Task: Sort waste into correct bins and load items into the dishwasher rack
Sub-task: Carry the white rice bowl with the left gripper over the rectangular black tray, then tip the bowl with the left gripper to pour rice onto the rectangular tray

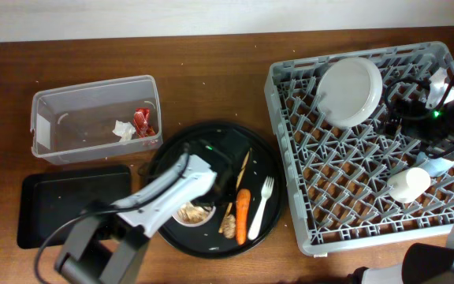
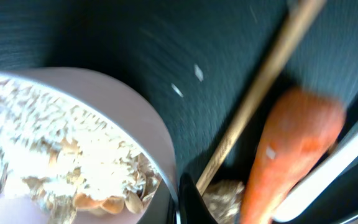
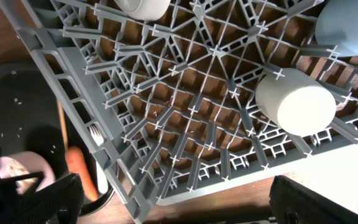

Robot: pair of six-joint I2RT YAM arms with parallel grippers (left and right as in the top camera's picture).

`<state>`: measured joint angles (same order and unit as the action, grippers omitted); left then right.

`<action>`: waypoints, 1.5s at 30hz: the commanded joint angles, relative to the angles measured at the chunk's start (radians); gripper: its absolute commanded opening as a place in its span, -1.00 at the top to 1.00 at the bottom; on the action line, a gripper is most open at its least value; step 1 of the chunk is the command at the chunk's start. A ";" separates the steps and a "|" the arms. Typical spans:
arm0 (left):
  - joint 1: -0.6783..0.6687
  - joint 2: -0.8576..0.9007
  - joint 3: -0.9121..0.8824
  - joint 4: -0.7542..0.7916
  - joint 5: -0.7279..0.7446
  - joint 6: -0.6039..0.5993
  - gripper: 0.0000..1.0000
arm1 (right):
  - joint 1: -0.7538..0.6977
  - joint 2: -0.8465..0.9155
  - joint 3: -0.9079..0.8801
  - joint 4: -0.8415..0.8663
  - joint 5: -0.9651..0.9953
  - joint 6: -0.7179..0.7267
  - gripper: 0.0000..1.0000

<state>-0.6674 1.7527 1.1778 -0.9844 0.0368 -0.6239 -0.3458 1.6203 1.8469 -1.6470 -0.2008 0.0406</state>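
**A:** Overhead view first: how far along is the sorting?

**B:** Partway, I'd say. The red wrapper (image 1: 142, 121) and the tissue wad (image 1: 123, 130) lie in the clear tub (image 1: 77, 118). The plate (image 1: 349, 91), cream cup (image 1: 408, 185) and light blue cup (image 3: 347, 25) sit in the dishwasher rack (image 1: 284, 134).

**A:** And what's left?

**B:** Everything on the round black tray (image 1: 172, 162). That's the white bowl (image 1: 194, 213) with rice scraps (image 2: 55, 155) in it, plus the carrot (image 1: 242, 214), brown lump (image 1: 227, 229), fork (image 1: 260, 207) and chopstick (image 1: 243, 167). I see nothing in the flat black tray (image 1: 73, 207).

**A:** The arms?

**B:** The left gripper (image 1: 213, 192) is down at the bowl's rim, and it's clamped. The right gripper (image 3: 178, 193) hangs over the rack, fingers spread wide, holding nothing.

**A:** Anything in the way?

**B:** The chopstick lies close between the bowl and the carrot, with the lump at its end, so lifting the bowl could nudge them.
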 commanded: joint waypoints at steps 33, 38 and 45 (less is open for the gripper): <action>0.979 -0.269 0.044 -0.134 0.612 0.848 0.99 | 0.006 -0.010 -0.007 -0.007 -0.005 -0.010 -0.97; 1.111 -0.262 0.042 -0.135 0.747 0.900 0.99 | 0.006 -0.010 -0.007 -0.007 -0.005 -0.010 -0.97; 1.224 -0.259 -0.048 -0.100 0.892 0.953 1.00 | 0.006 -0.010 -0.007 -0.006 -0.005 -0.010 -0.97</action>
<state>0.5152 1.5082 1.1797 -1.1011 0.8032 0.2710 -0.3458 1.6203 1.8469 -1.6505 -0.2005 0.0410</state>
